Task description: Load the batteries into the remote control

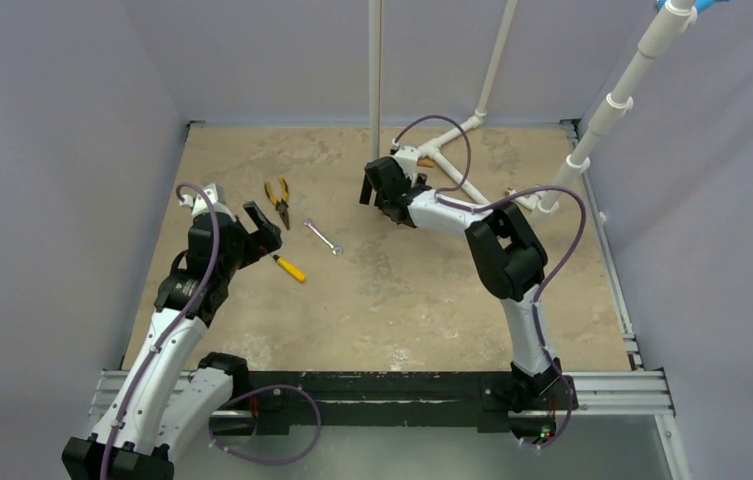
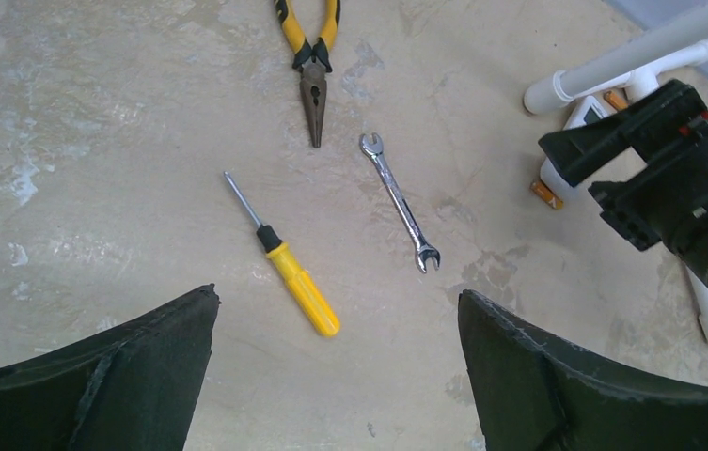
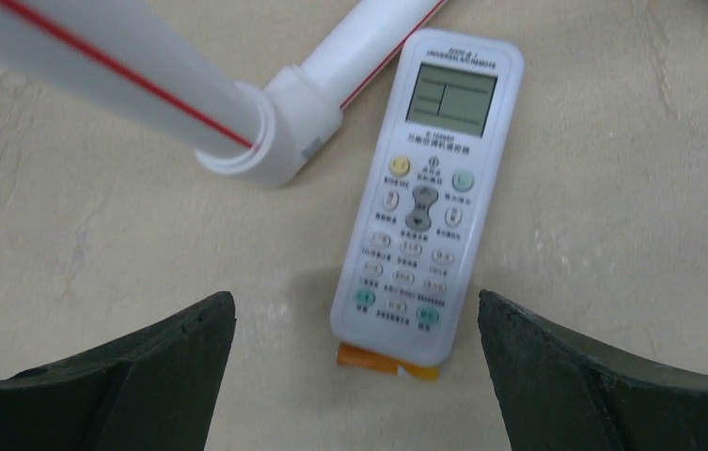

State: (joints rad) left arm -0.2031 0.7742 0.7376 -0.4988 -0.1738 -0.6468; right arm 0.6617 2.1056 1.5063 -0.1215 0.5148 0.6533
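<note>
Waiting at the start: nothing is loaded yet, and both end effectors are spread wide and empty.

Top view: the left end effector [image 1: 260,228] hangs open just beside the screwdriver [image 1: 290,268], while the right end effector [image 1: 380,190] gapes by the pipe frame [image 1: 472,125], hiding what lies beneath it. Left wrist view: pliers [image 2: 310,66] and wrench [image 2: 399,200] lie ahead of the fingers; the batteries [image 2: 545,194] lie loose far to the right, partly cut off by the pipe. Right wrist view: the remote control [image 3: 430,188] lies buttons-up just ahead between the fingers, its recess turned down and unseen. Something orange [image 3: 387,362] peeks from under its near end, too covered to identify.
</note>
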